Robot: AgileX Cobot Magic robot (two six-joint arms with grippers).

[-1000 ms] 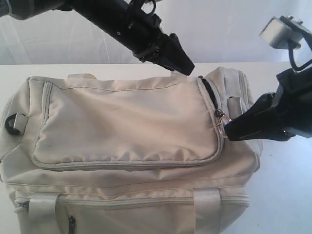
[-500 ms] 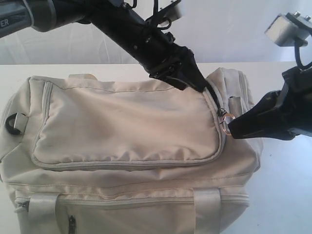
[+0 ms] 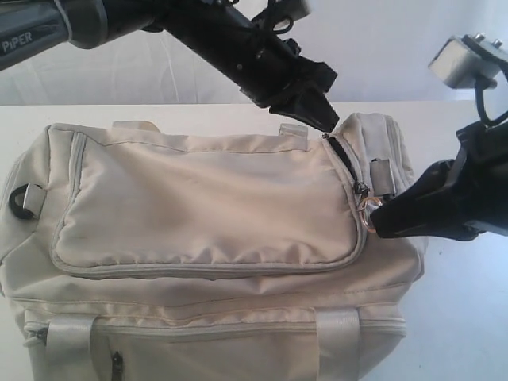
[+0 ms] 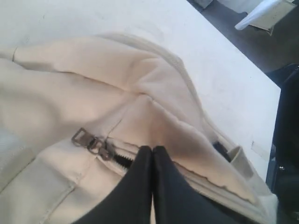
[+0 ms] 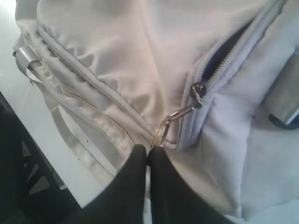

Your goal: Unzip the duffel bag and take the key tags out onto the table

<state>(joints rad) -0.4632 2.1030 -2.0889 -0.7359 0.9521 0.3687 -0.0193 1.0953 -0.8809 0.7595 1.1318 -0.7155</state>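
The duffel bag [image 3: 206, 214] lies on the white table [image 3: 464, 317]. My right gripper [image 3: 375, 225] is pinched closed on the metal zipper ring [image 3: 366, 208] at the bag's right end, beside a partly open zipper [image 3: 343, 157]. My left gripper [image 3: 327, 121], fingers together, sits at that zipper's far end; whether it grips the bag's cloth is unclear.

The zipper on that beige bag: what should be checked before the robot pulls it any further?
1. Grip on the ring: ok, the right gripper is shut on it.
2. Start of the zipper: ok, a short stretch is open, the rest closed.
3. Hold on the bag: cannot tell; the left gripper has its fingers together beside the zipper, grip on cloth unclear.
4. Sight of the key tags: not ok, only dark shows in the gap.
5. Bag resting on the table: ok.
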